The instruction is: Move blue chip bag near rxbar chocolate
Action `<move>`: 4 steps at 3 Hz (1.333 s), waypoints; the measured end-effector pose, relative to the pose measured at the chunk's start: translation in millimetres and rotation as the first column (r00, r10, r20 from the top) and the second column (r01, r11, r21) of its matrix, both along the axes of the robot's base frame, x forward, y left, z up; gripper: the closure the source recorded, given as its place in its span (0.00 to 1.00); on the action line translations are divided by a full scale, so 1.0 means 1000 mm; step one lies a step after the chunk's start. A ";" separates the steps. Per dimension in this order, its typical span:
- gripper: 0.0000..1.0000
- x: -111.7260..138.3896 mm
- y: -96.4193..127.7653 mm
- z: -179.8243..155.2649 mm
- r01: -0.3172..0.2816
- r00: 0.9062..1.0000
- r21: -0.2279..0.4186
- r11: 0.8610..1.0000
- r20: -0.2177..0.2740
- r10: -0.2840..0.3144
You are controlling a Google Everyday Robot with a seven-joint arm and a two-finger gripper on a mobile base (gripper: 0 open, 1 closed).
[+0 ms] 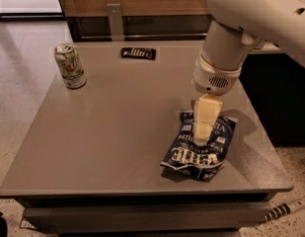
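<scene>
Gripper [200, 141] points down onto upper part of blue chip bag [189, 157], front-right on tabletop [117, 132]; whether it grips, cannot tell. Chocolate bar [138, 53] at far edge, well apart. Drink can [70, 66] far left.

The blue chip bag [194, 157], crinkly navy with white letters, lies flat near the front right corner of the bench [117, 132]; the rxbar chocolate [138, 53], small, black and flat, lies at the bench's far edge; the gripper [201, 139] is over the bag's middle.
</scene>
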State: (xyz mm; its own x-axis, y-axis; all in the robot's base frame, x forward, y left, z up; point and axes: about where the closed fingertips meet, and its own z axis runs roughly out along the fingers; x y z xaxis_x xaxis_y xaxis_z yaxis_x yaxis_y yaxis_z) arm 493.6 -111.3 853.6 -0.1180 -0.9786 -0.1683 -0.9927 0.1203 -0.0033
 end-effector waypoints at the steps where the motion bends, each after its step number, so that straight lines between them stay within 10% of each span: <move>1: 0.00 -0.017 -0.009 -0.024 0.057 0.997 0.025 0.998 -0.047 -0.056; 2: 0.00 -0.031 -0.017 -0.032 0.092 0.994 0.034 0.995 -0.062 -0.090; 4: 0.39 -0.048 -0.013 -0.033 0.104 0.994 0.051 0.993 -0.048 -0.102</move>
